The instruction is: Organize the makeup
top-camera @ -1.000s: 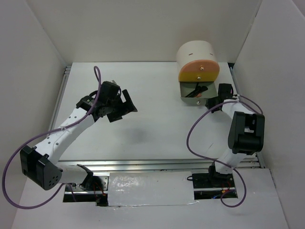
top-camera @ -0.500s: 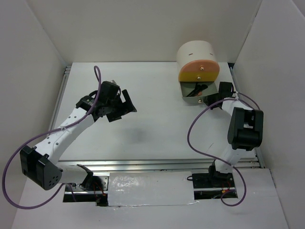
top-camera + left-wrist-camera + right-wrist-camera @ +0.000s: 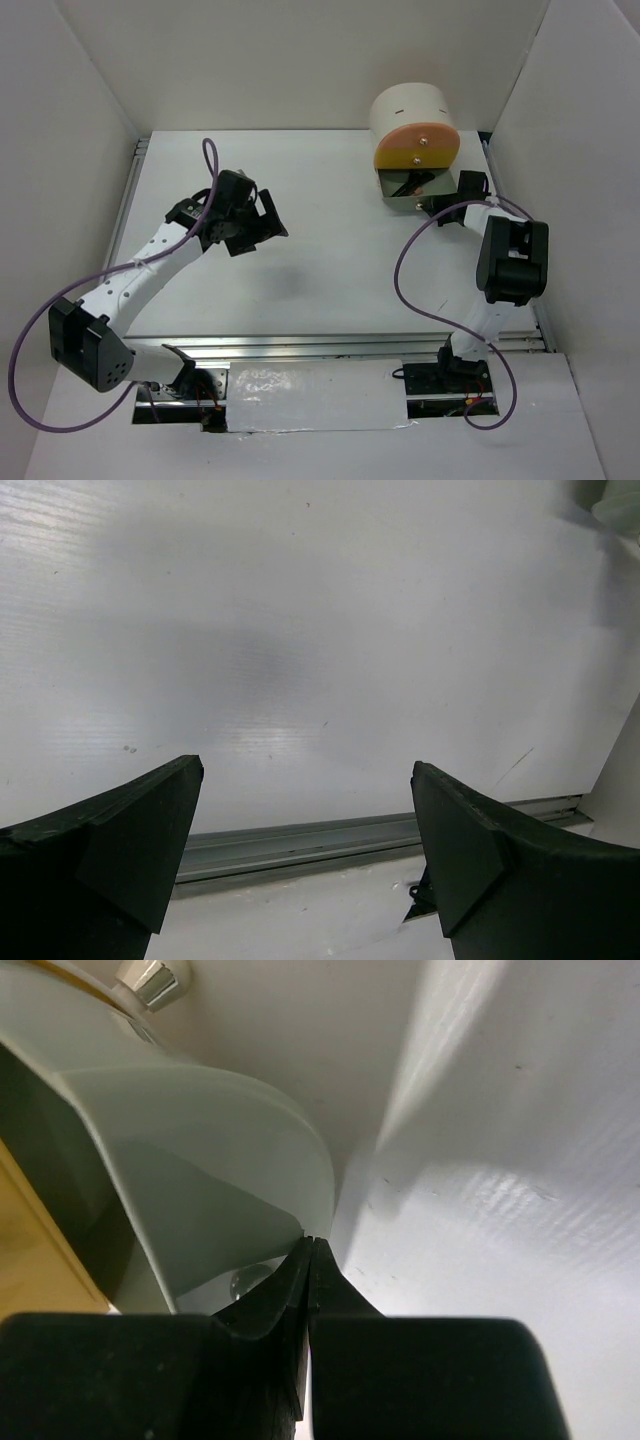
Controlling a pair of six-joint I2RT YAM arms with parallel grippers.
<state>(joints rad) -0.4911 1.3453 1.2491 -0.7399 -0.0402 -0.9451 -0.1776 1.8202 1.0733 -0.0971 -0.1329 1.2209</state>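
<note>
The only makeup in view is a few thin black sticks [image 3: 408, 184] and a small pinkish-brown piece lying in the open pale green drawer [image 3: 400, 201] of the cream round-topped box [image 3: 410, 110]. The other makeup is hidden. My right gripper [image 3: 441, 205] is shut, with nothing between its jaws. In the right wrist view its tips [image 3: 311, 1244] touch the lower corner of the green drawer front [image 3: 210, 1180]. My left gripper [image 3: 263, 222] hangs open and empty above the left half of the table, and the left wrist view [image 3: 306, 772] shows only bare table between its fingers.
The box has an orange drawer front [image 3: 418, 143] with a small knob above a yellow strip. White walls stand at the left, back and right. A metal rail [image 3: 300, 837] runs along the table's near edge. The right arm's purple cable [image 3: 405, 270] loops over the table.
The green drawer has slid back toward the box, and my right gripper has followed it in. The left arm has shifted only slightly.
</note>
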